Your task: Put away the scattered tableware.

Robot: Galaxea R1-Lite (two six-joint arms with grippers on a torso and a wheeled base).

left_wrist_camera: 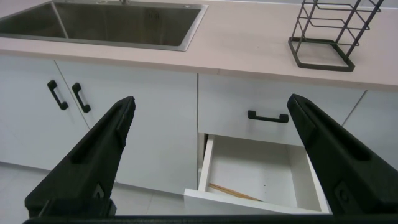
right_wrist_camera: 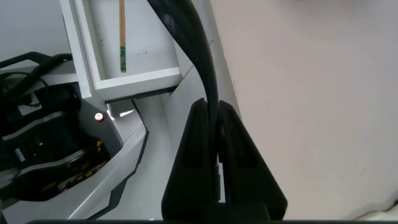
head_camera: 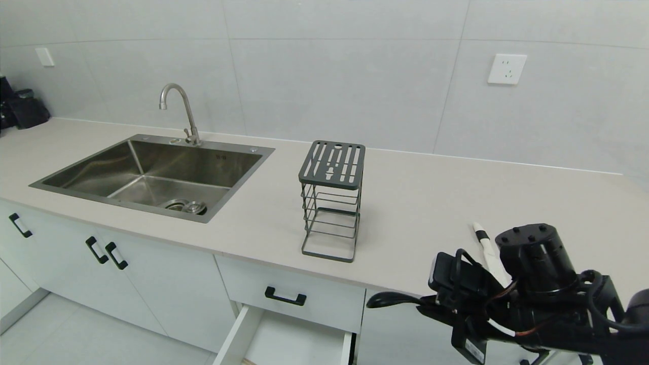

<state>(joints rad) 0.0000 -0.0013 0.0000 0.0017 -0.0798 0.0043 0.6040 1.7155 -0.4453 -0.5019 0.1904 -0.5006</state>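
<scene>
My right gripper (head_camera: 431, 300) is shut on the handle of a black spoon-like utensil (head_camera: 385, 300), held in the air off the counter's front edge, above and right of the open drawer (head_camera: 238, 339). In the right wrist view the black utensil (right_wrist_camera: 189, 43) curves away from the shut right gripper (right_wrist_camera: 214, 115), with the drawer (right_wrist_camera: 81, 56) and a chopstick (right_wrist_camera: 122, 34) below. A white utensil (head_camera: 485, 244) with a black band lies on the counter behind the right arm. My left gripper (left_wrist_camera: 211, 102) is open with nothing in it, facing the drawer (left_wrist_camera: 202, 171), where chopsticks (left_wrist_camera: 233, 193) lie.
A dark wire rack (head_camera: 332, 200) with a slotted top stands mid-counter (head_camera: 421, 203). The steel sink (head_camera: 96, 170) and tap (head_camera: 185, 109) are at the left. Closed cabinet doors (head_camera: 76, 263) sit under the sink, and a shut drawer front (head_camera: 324, 296) is above the open one.
</scene>
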